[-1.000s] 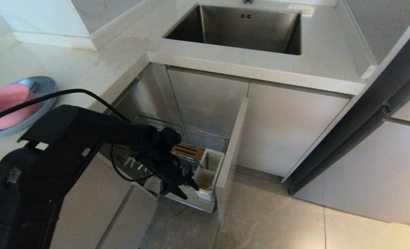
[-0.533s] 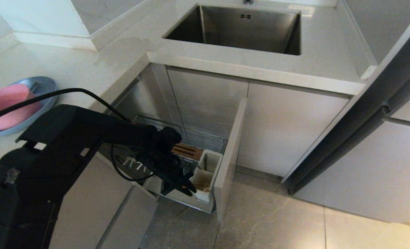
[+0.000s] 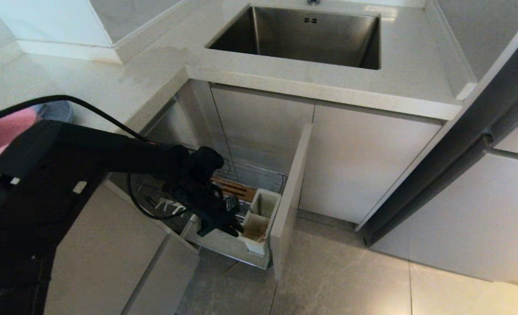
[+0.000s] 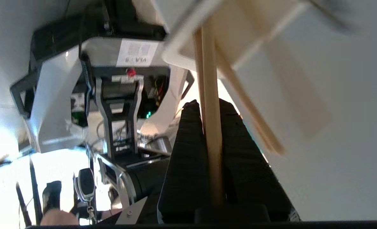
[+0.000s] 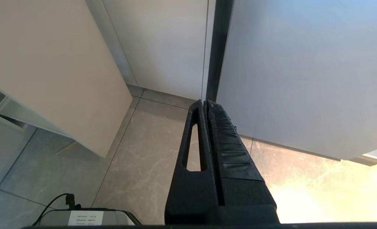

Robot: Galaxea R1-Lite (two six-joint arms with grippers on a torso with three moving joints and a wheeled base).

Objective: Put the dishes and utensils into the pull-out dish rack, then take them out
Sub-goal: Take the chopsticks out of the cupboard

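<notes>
Chopsticks point(image 4: 211, 133) are the thing in hand: in the left wrist view one light wooden stick runs between the black fingers of the left gripper point(image 3: 224, 225), which are clenched on it, and a second stick lies crossed just beside it, its far end going into the white utensil cup point(image 3: 261, 214). The cup sits at the near right corner of the pull-out dish rack point(image 3: 259, 175), just behind the beige front panel point(image 3: 291, 197).

We judge that this is the unloading of the chopsticks. To do it well we draw the sticks along their own length, straight out of the cup, so they do not lever against its rim. We cannot tell if the second stick is truly held, so we go slowly.

On the counter, far left, the pink bowl point(image 3: 1, 133) shows behind the arm. The right gripper point(image 5: 207, 111) hangs parked over the floor, its fingers pressed together on nothing.
</notes>
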